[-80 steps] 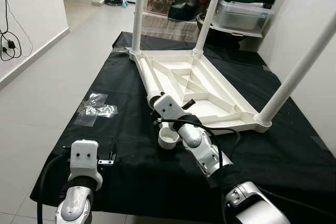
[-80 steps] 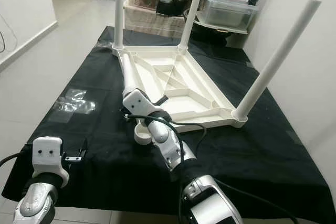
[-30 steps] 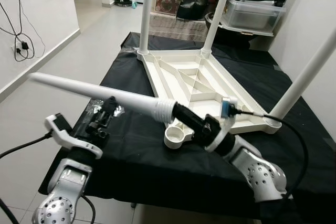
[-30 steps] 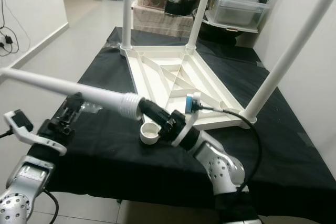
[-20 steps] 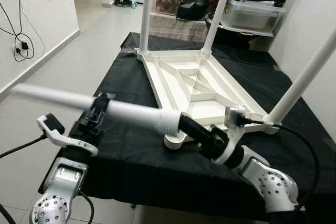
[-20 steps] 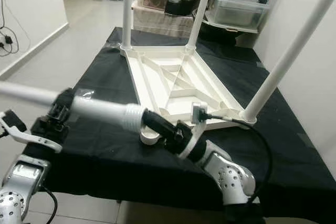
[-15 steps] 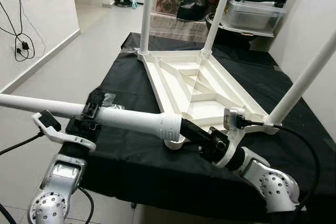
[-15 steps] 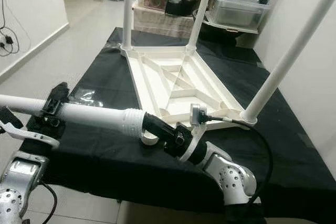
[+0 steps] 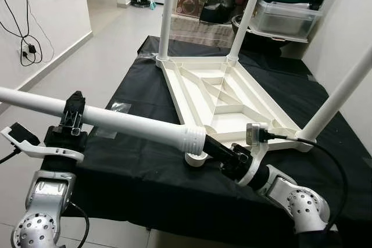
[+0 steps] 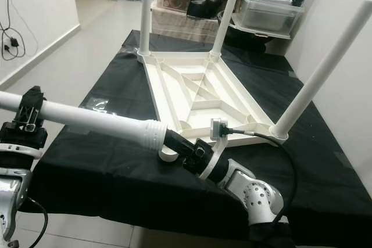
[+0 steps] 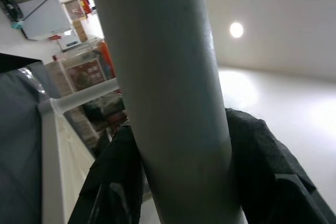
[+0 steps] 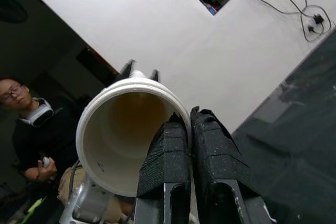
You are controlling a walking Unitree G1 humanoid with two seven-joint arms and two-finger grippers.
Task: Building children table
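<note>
**Leg four carried level toward the open socket**

Assembly stands at the last leg. The upturned table frame [image 9: 221, 94] lies on the black-draped worktop [image 9: 145, 172] with three legs already standing in its corners; the near-left corner socket [image 9: 196, 158] is the one with nothing in it, so the step in hand looks to be fitting the loose leg [image 9: 128, 125] there.

Taking the socket as the landmark and going left to right: far to its left, beyond the worktop's edge, the left pincer [image 9: 74, 114] is closed around the leg's slim shaft, its black fingers pressing either flank of the tube, as the left wrist view confirms. The leg runs from there, nearly level and raised off the cloth, down toward the socket, its ribbed wide end [image 9: 194, 139] hanging just above and slightly left of it. Just right of the socket, the right pincer [image 9: 224, 153] holds that wide end: in the right wrist view its fingers [image 12: 170, 156] sit nearly together, pinching the wall of the hollow mouth [image 12: 123, 129], one seemingly inside the rim.

Next, I judge, the leg must be swung upright about its wide end, the left pincer lifting the slim tip while the right steers the mouth over the socket, then pressed or twisted home. The rim pinch may have to be released before seating, since a finger inside the mouth would foul the socket.
</note>
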